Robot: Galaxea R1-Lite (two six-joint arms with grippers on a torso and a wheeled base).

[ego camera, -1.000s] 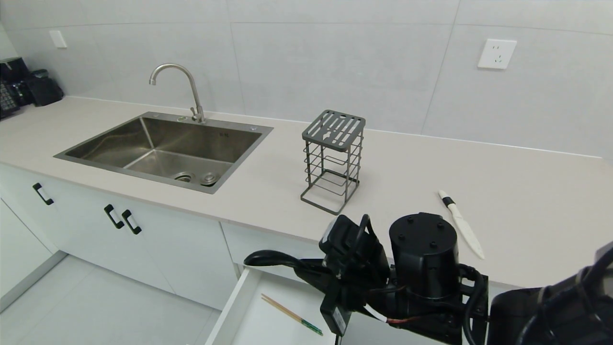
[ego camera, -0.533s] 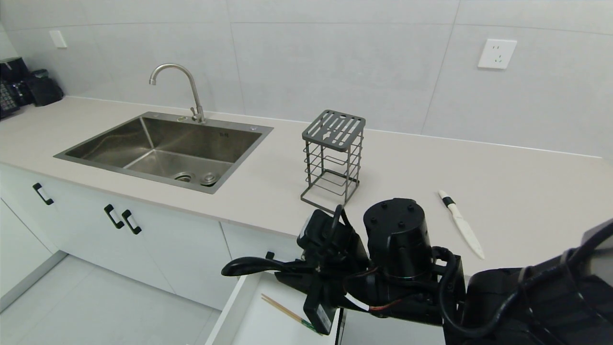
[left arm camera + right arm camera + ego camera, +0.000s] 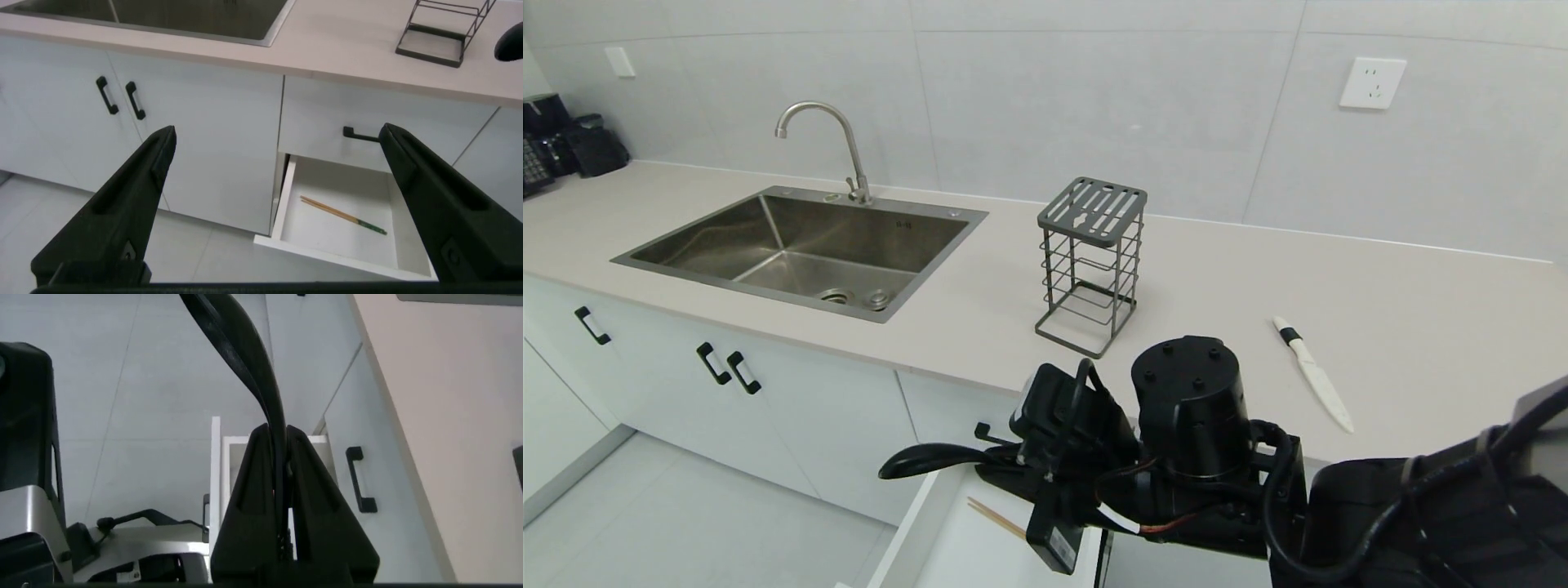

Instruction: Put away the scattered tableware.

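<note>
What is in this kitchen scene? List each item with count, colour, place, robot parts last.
countertop: one, beige, along the tiled wall
sink: one, steel, set in the countertop
tap: one, steel, behind the sink
wire rack: one, grey, on the countertop right of the sink
knife: one, white with black band, right of the rack
wall socket: one, white, on the tiled wall
appliances: count unclear, black, countertop's far left
door handles: three, black, under the sink
drawer: one, white, open below the countertop
chopsticks: one pair, wooden, in the drawer
spoon: one, black, in the right gripper
left gripper: one, black, open, facing the drawer
right gripper: one, black, shut on the spoon
</note>
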